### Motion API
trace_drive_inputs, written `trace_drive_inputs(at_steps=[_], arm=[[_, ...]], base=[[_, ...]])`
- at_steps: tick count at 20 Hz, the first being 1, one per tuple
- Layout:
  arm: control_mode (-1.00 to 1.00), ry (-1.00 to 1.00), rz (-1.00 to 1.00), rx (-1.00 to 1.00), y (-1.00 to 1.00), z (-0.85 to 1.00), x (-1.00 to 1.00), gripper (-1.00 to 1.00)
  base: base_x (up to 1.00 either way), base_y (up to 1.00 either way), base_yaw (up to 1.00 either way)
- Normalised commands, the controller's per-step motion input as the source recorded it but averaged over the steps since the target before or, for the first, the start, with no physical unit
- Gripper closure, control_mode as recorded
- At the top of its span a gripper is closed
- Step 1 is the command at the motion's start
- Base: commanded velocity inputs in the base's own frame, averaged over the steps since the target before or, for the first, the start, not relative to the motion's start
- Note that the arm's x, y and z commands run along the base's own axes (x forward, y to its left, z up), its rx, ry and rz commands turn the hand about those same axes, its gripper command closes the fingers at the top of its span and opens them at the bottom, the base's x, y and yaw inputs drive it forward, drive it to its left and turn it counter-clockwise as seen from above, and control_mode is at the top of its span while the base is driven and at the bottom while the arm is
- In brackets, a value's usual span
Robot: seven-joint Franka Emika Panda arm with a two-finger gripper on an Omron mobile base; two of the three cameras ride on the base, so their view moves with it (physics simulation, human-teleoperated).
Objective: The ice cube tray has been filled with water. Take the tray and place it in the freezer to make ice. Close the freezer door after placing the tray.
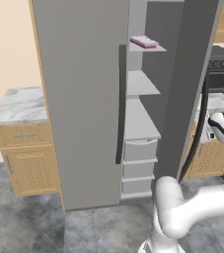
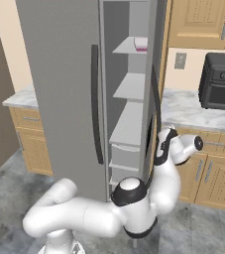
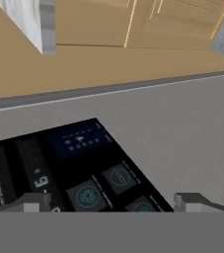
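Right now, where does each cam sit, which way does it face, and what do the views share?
Left base view: behind the arm to its left, facing the freezer with its door swung open; the ice cube tray lies on an upper shelf; the white arm rises at lower right.
Right base view: behind to the right, same open freezer, tray on the upper shelf, arm across the bottom, hand against the freezer door.
Hand view: on the hand, close on the door's grey face and black panel; the gripper open.
Both base views share freezer, tray, arm.
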Motion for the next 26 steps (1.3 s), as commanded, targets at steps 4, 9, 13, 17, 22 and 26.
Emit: trace_drive_inputs(at_steps=[4,9,13,17,22,26], arm=[[-1.0,0.0,0.09,0.0,0.47,-0.45,0.41,-1.0],[-1.0,0.0,0.1,0.0,0.61,-0.29,0.27,-1.0],[-1.0,0.0,0.09,0.0,0.77,-0.21,0.11,-1.0],[-1.0,0.0,0.1,0.0,0.92,-0.22,0.0,-1.0],[-1.0,0.0,0.09,0.0,0.98,-0.19,0.02,-1.0],[-1.0,0.0,0.04,0.0,0.94,-0.1,0.15,-1.0]], base=[[0.0,0.0,0.0],[0.0,0.0,0.0],[0.0,0.0,0.0],[0.0,0.0,0.0],[0.0,0.0,0.0],[0.0,0.0,0.0]])
